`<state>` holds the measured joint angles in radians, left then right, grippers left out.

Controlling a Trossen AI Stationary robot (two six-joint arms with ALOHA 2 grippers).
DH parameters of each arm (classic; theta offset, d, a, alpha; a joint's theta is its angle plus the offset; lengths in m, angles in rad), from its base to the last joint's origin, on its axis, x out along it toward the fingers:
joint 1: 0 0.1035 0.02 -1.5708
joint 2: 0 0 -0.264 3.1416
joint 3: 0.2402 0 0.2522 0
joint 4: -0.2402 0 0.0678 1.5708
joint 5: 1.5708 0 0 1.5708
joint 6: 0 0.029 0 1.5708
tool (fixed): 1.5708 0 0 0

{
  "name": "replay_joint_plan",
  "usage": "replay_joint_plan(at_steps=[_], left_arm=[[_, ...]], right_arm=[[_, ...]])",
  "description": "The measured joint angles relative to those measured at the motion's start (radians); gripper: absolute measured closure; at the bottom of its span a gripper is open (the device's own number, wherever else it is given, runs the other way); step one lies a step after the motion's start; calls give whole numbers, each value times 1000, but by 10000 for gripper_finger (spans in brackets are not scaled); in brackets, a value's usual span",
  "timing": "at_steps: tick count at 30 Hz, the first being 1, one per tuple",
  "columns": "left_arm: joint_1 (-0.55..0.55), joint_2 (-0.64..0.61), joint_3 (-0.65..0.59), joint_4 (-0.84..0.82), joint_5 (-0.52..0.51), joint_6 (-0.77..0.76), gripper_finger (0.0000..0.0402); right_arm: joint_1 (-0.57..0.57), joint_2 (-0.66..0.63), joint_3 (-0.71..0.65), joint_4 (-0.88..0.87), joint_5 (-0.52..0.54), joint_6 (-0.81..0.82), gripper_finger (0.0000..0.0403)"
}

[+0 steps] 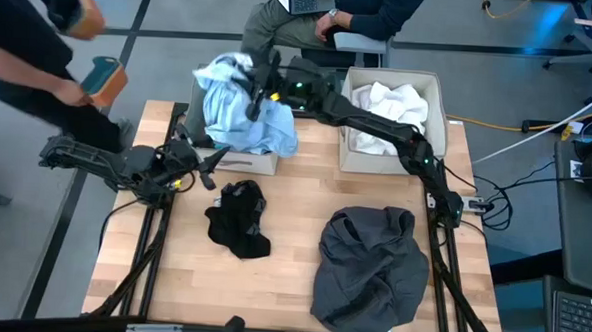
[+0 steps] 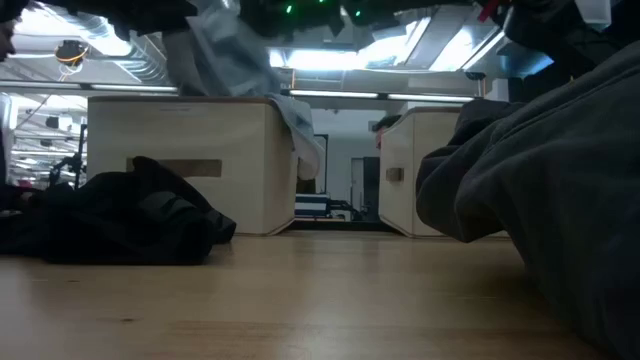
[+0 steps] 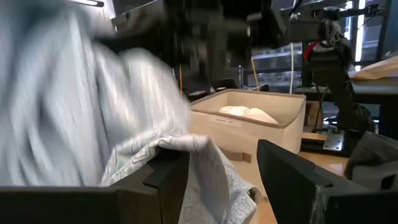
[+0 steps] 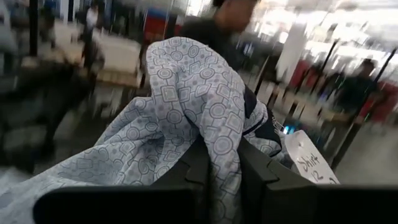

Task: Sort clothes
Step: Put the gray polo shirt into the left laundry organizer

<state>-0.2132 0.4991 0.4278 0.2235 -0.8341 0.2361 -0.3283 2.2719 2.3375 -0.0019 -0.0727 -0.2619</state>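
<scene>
A pale blue patterned garment (image 1: 240, 112) is heaped over the left beige bin (image 1: 251, 164) and spills over the bin's right wall. My right gripper (image 1: 255, 88) reaches over that bin from the right and is shut on the garment's top. My left gripper (image 1: 213, 168) stands open by the bin's near left corner, with nothing between its fingers (image 3: 165, 180). A white garment (image 1: 394, 102) lies in the right bin (image 1: 434, 102). A small black garment (image 1: 239, 219) and a large dark grey one (image 1: 372, 269) lie bunched on the table. My right gripper pinches a bunched fold of the pale blue garment (image 4: 217, 140) between its two fingers. The fingers lie about level and come from the table's right side. The cloth drapes slack over both sides of the fingers and hangs down onto the left bin.
One person sits just beyond the table's far edge (image 1: 327, 17) and another moves at the far left (image 1: 41, 55). A white tag (image 4: 308, 165) hangs by the held cloth. Bare wood (image 1: 291, 276) shows between the black and dark grey garments.
</scene>
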Motion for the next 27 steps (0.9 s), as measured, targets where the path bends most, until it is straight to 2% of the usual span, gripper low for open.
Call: replay_joint_plan(at_steps=[7, 10, 13, 17, 21, 27], left_arm=[[-4, -75, 0, -99, -3, -54, 222], [-3, -83, 0, -133, -52, -78, 222], [-2, -84, 0, -145, -90, -83, 222], [-2, -84, 0, -145, -91, -83, 222], [-2, -85, 0, -156, -91, -83, 222], [-2, -84, 0, -161, -90, -82, 222]], right_arm=[[1, 60, 0, -133, -3, 2, 357], [1, 70, 0, -177, -11, 4, 347], [2, 70, 0, -205, -16, 30, 314], [2, 69, 0, -212, -7, 131, 244], [5, 35, 4, -292, -5, 125, 188], [26, -93, 18, -431, 91, 69, 159]])
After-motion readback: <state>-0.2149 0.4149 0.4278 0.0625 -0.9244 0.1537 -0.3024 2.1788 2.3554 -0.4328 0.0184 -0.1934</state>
